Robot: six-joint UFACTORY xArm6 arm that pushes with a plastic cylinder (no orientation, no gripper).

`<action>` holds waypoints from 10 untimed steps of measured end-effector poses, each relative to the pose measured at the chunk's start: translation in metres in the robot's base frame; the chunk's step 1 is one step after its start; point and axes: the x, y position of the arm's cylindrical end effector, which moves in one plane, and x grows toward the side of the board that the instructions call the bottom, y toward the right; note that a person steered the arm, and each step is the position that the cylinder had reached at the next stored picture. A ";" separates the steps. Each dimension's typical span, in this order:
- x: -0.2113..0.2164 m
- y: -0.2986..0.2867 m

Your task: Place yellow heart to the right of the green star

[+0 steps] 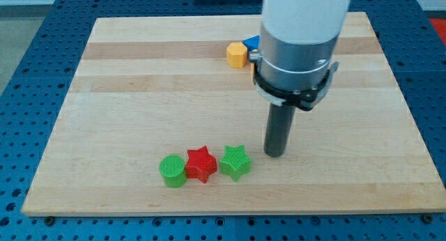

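Our tip (275, 154) rests on the wooden worktop (139, 95) just right of the green star (235, 162), lower centre of the frame. We have no end effector, only the rod. Left of the star sit a red star (201, 164) and green cylinder (173, 170). A yellow block (237, 54), shape unclear, and a blue block (252, 42) lie at upper centre.

single raised view, angled down over the wooden board (139, 95)

Right of the green star (235, 161) the board (139, 95) is free, except my tip (274, 154) standing just beside it. On its left side the red star (201, 164) nearly touches it and blocks passage.
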 end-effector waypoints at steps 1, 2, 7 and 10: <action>0.000 -0.019; 0.005 -0.039; -0.057 0.126; -0.214 0.180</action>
